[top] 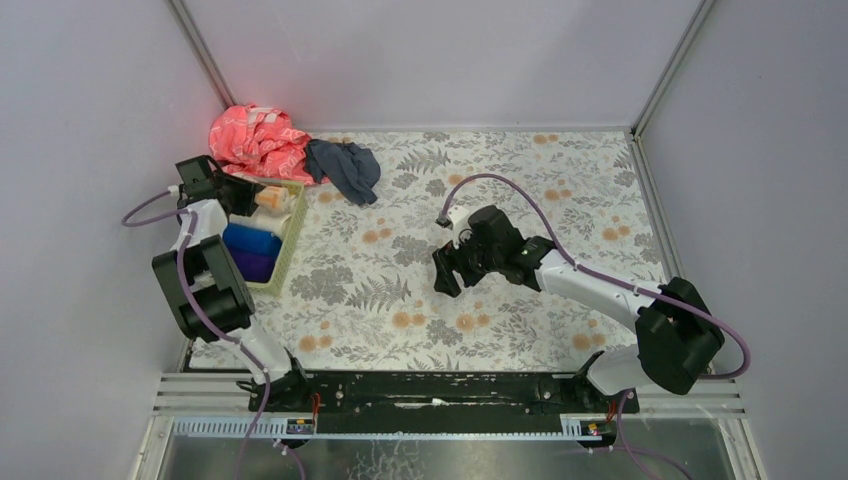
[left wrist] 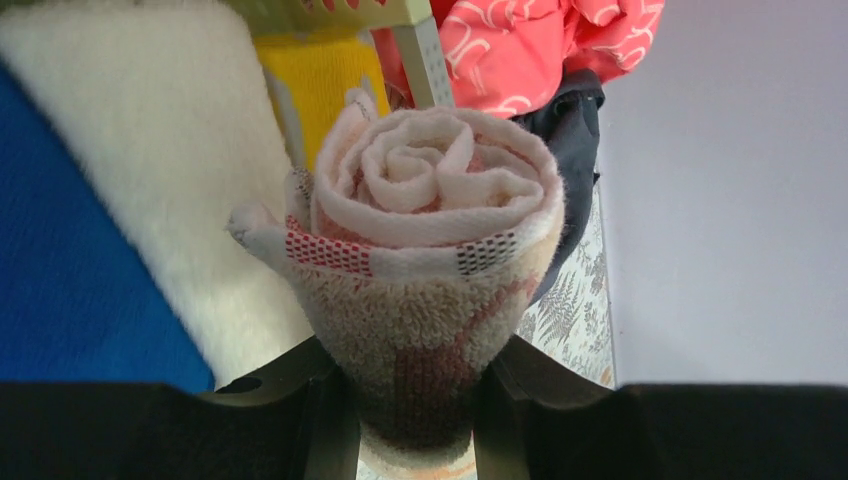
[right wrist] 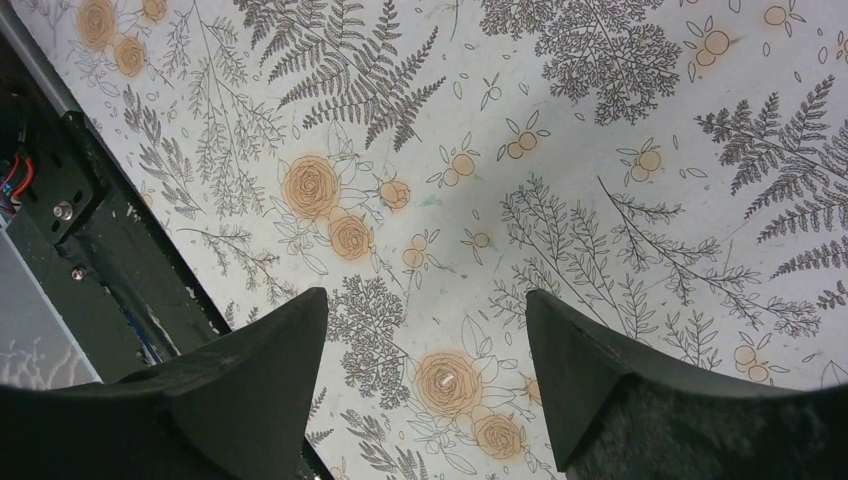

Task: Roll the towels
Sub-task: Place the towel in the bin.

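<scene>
A cream roll [left wrist: 430, 220], printed in red, is clamped at its lower end between the fingers [left wrist: 318, 410] of the left gripper [left wrist: 415, 420], which is closed on it. The roll's spiral end is turned toward the wrist camera. In the top view this gripper is seen over the far end of the basket [top: 293, 232], and the roll is held within that end. Whether the roll rests on anything inside the basket cannot be told.

Inside the basket, a blue roll [top: 250, 240] lies near the middle and a purple towel [top: 255, 268] at the near end. A white roll [left wrist: 170, 160] and a yellow roll [left wrist: 315, 85] are seen beside the cream roll in the left wrist view.

Just beyond the basket's far end a coral cloth [top: 255, 140] lies bunched. A dark towel [top: 345, 170] lies crumpled to the right of that far end, on the floral cover [top: 520, 170].

The right gripper [right wrist: 425, 300] is held well to the right of the basket, above the cover. Its jaws are spread wide, and only the cover is seen between them.
</scene>
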### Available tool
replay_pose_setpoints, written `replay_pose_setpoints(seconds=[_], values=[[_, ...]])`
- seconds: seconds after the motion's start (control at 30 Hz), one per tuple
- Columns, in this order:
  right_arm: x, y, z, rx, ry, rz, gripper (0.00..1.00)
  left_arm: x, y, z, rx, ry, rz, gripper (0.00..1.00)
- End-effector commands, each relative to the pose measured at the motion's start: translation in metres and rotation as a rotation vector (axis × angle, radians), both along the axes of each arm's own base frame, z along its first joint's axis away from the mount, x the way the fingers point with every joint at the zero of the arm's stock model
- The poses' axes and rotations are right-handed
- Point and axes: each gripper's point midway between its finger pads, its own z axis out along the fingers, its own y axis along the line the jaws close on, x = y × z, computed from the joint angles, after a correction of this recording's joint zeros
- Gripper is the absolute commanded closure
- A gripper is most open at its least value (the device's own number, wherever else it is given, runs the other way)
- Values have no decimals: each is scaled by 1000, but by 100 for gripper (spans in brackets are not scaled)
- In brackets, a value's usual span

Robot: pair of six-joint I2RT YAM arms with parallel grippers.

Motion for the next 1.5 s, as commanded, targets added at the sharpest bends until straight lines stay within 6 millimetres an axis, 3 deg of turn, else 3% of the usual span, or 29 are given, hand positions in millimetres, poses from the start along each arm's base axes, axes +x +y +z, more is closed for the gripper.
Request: replay_pose_setpoints(seconds=[0.0, 0.13, 0.37, 0.57, 0.77, 0.9, 1.13, 1.47], values=[[8, -4, 13, 8, -68, -7, 21, 39, 12, 17, -55, -156, -65, 71], [10, -3, 11, -2, -61, -5, 21, 46, 17, -4, -86, -133, -50, 71], [11, -3, 7, -21, -51, -5, 21, 10, 35, -61, -2, 98, 25, 69], [13, -6, 3, -41, -56, -12, 21, -5, 45, -68, 56, 165, 44, 68], [14, -6, 1, -45, -57, -13, 21, -24, 52, -102, 70, 319, 64, 65], [14, -6, 1, -45, -61, -16, 21, -25, 57, -115, 81, 387, 66, 59], [16, -6, 7, -40, -76, -19, 21, -17, 54, -103, 93, 381, 54, 40], [15, -8, 17, -23, -92, -23, 21, -16, 64, -53, 148, 333, 110, 28]])
